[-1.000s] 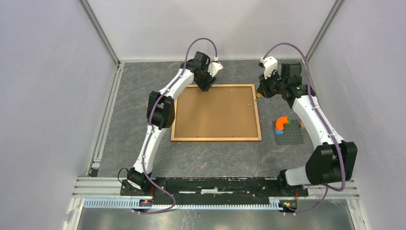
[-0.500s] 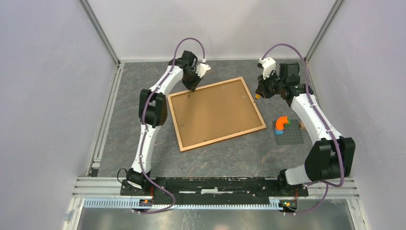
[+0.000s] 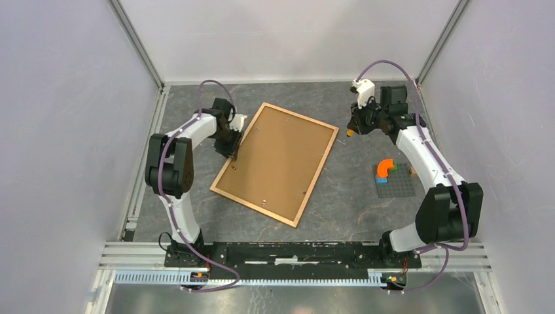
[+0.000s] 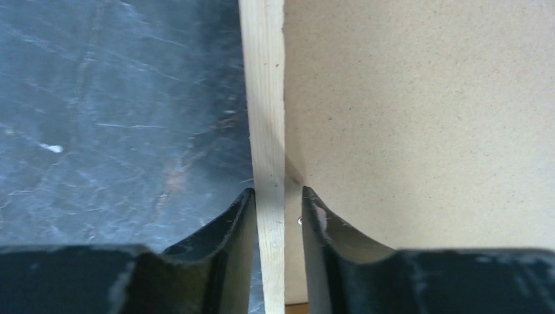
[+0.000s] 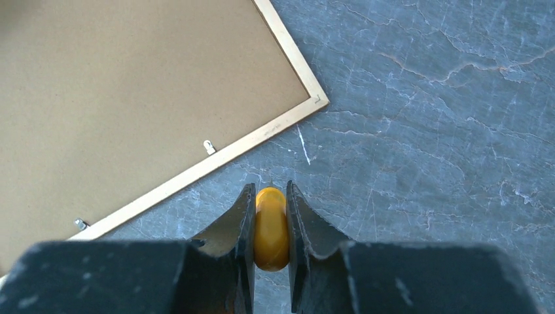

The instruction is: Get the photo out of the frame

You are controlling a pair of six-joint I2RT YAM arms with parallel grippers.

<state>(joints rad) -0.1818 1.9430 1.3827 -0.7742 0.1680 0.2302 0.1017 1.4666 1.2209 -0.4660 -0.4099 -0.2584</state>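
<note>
Large picture frame (image 3: 275, 163) with orange-brown wooden moulding, fibreboard back up, lies skewed across centre of grey marbled counter (image 3: 347, 216). Left gripper (image 3: 233, 152) straddles 10 o'clock moulding, jaws apart; left arm blocks 9 o'clock side. Right gripper (image 3: 352, 131), clamped on small yellow rounded piece (image 5: 271, 226), just beside 1 o'clock corner. Grey block baseplate (image 3: 400, 187) at 3 o'clock, well apart. Bare counter at 12, 5, 6 o'clock.

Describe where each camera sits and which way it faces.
Top external: above and behind, looking down on table and frame; left arm and right arm show.
Left wrist: on that wrist, looking down; left claw straddles the frame's moulding.
Right wrist: on that wrist, looking down; right claw grips a yellow piece.
All share the frame.
</note>
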